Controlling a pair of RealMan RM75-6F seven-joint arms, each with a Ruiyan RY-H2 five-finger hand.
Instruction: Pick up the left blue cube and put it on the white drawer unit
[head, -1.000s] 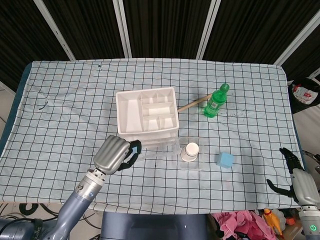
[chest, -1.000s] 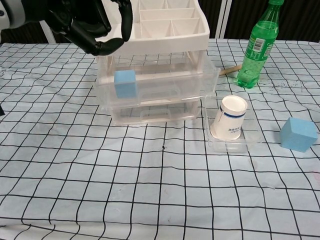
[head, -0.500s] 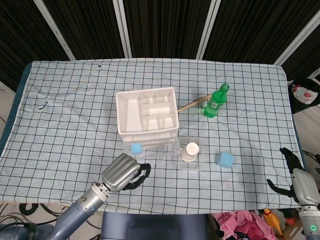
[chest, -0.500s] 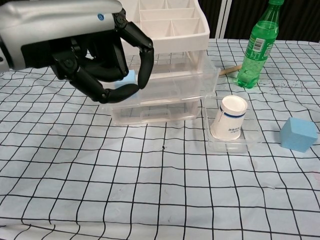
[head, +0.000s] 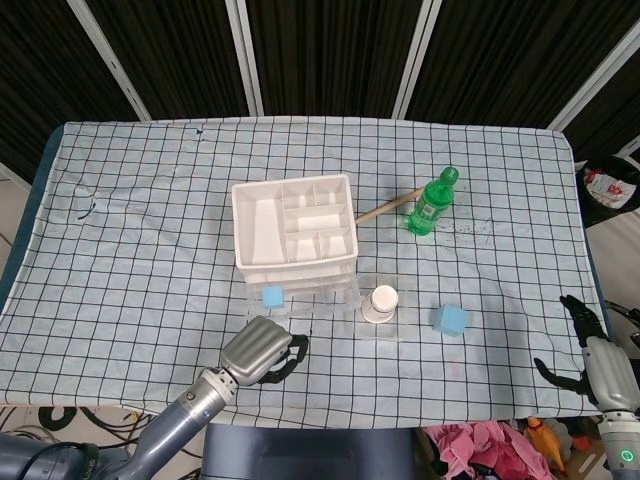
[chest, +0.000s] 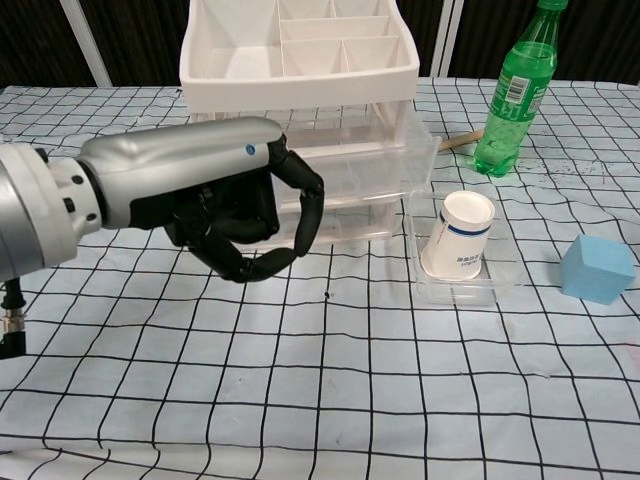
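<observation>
Blue cube sits at the front of the drawer unit, so the left hand, fingers curled on nothing, should open, reach forward and pinch its sides.

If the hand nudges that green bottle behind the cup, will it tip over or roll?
The green bottle stands upright, tall and narrow, so a high push would probably topple it. Its round body would then likely roll. It looks like thin plastic, so probably light; how full it is isn't clear.
</observation>
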